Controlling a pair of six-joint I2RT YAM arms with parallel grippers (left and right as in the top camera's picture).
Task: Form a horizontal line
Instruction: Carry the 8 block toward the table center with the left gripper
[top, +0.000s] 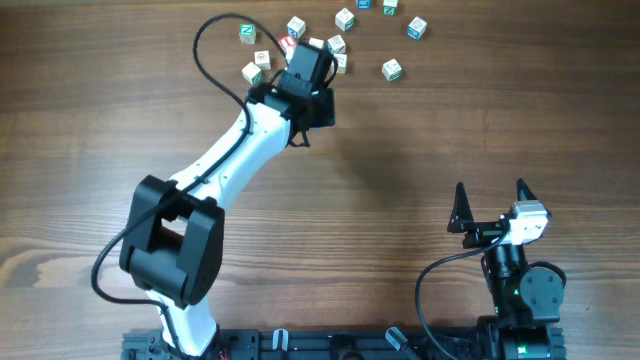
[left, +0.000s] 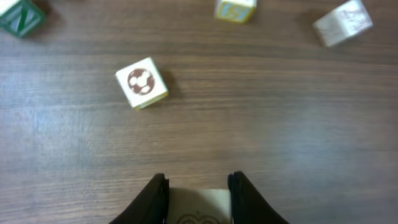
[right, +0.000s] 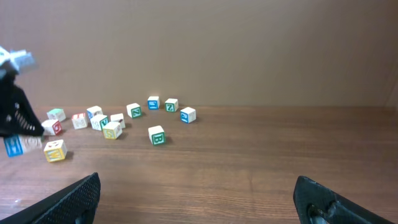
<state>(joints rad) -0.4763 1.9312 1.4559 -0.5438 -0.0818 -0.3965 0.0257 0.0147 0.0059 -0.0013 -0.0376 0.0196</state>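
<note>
My left gripper is at the far middle of the table, at the edge of a scatter of letter cubes. In the left wrist view its jaws are shut on a pale wooden cube with a brown outline mark. A cube with a brown ball mark lies ahead of it to the left. No straight row of three cubes shows in any view; the cubes lie loose. My right gripper is open and empty near the front right, and shows the same in the right wrist view.
Loose cubes lie along the far edge: a green-marked one, a blue-marked one, a green Z cube and several more. In the right wrist view a green cube and a yellow cube stand nearest.
</note>
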